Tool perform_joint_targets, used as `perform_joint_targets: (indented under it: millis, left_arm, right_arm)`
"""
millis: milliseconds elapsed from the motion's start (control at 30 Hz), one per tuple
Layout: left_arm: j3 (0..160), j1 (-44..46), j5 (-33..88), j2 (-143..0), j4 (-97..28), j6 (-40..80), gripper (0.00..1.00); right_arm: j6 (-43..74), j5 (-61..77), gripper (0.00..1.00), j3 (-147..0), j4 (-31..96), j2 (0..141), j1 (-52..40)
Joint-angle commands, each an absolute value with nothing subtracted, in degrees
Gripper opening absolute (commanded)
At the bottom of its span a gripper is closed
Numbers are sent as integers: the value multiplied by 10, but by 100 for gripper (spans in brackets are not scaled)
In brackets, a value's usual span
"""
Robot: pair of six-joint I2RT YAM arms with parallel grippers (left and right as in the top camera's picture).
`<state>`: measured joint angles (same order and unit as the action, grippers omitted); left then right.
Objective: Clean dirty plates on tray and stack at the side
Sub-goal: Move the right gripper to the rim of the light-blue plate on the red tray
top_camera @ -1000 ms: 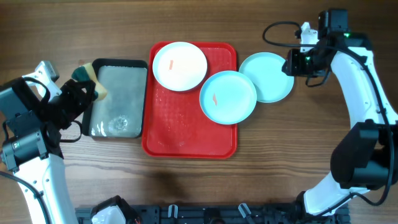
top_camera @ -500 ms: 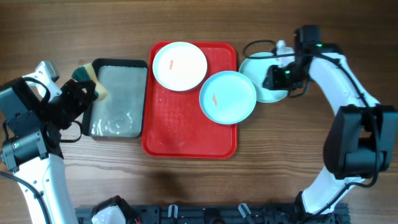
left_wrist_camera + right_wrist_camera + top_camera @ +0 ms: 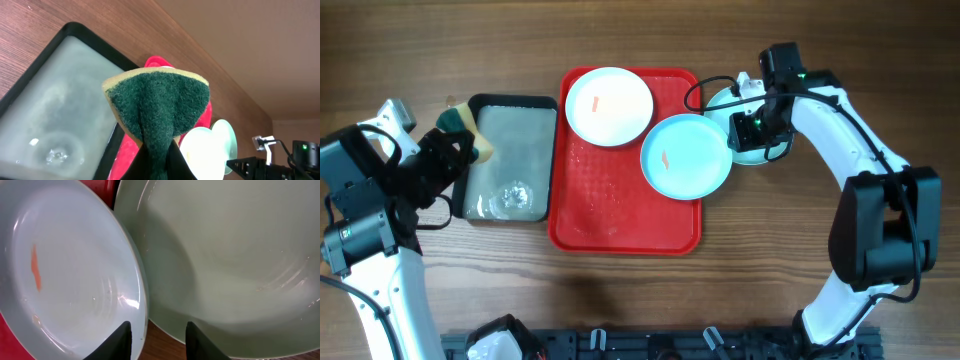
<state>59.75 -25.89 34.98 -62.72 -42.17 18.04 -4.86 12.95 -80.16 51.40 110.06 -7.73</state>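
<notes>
Three plates are in view: one white plate (image 3: 609, 105) and two light blue ones. There are two trays, one sponge and two grippers.

The white plate lies in the far left corner of the red tray (image 3: 610, 210), resting over the far rim, with an orange streak on it. The smeared light blue plate (image 3: 686, 155) sits at the tray's right side and hangs out over the right rim. The second light blue plate (image 3: 720, 108) lies off the tray on the table (image 3: 750, 250), just to the right. In the right wrist view the smeared plate's rim overlaps this plate's rim. The near half of the red tray is bare and looks wet, and open wood lies in front of it.

The right gripper (image 3: 747, 128) is over the place where the two blue plates meet. Its fingers (image 3: 122, 340) stand partly apart with the smeared plate's rim between them. Nothing is clamped, and I cannot tell whether either finger touches the rim.

The left gripper (image 3: 452, 155) is closed tight on a yellow-and-green sponge (image 3: 160, 105), pinched at its lower end with the green scouring face toward the camera. It is held at the far left corner of the black-rimmed grey tray (image 3: 512, 100), which holds cloudy water with some bubbles and lies just beside the red tray's left edge
</notes>
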Motion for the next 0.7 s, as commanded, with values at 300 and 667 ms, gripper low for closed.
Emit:
perform_joint_targets:
  millis: [300, 667]
  left_arm:
    - [608, -262, 349, -620, -423, 167, 4]
    - [608, -261, 349, -620, -423, 167, 4]
  right_arm:
    - [-43, 140, 31, -760, 486, 1104, -91]
    - [4, 242, 4, -747, 475, 1104, -95]
